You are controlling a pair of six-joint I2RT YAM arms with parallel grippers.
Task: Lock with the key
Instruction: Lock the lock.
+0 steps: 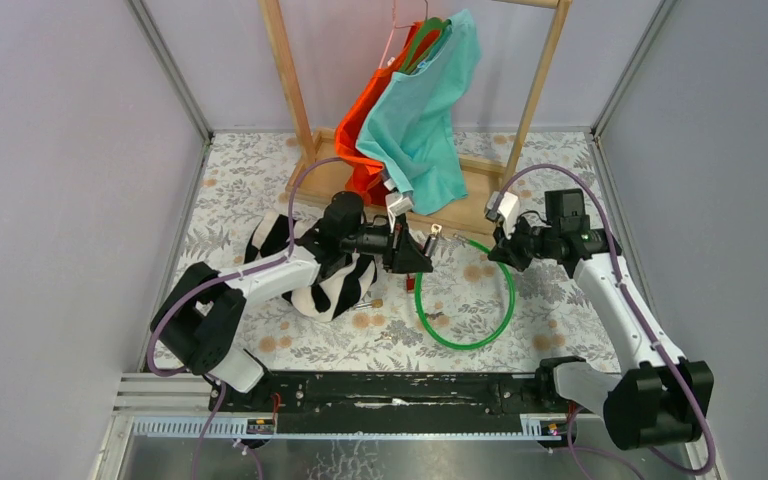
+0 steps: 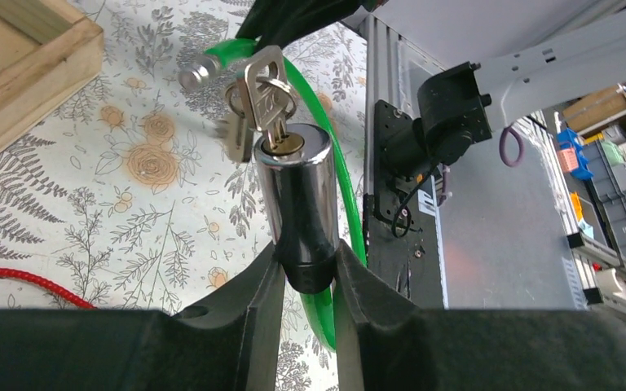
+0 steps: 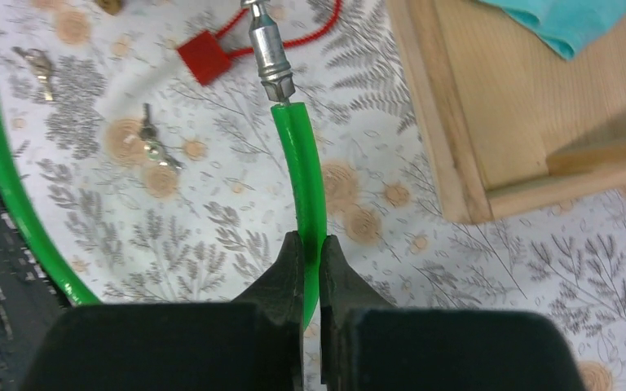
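Key (image 2: 265,90) in its slot, the lock barrel (image 2: 293,187) is clamped in the left gripper (image 2: 308,269), while the right gripper (image 3: 311,252) pinches the green cable (image 3: 297,155) near its pin (image 3: 269,53).

One green cable lock (image 1: 465,300), one red corded tag (image 3: 204,57), two loose key sets (image 3: 156,148). Two hung garments (image 1: 425,110), one wooden rack (image 1: 285,80).

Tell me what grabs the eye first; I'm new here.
The green cable loops mid-table, the left end effector clamping its lock cylinder, key inserted, the right end effector pinching the cable below its metal pin. Behind, a teal shirt and an orange garment hang on a wooden rack.
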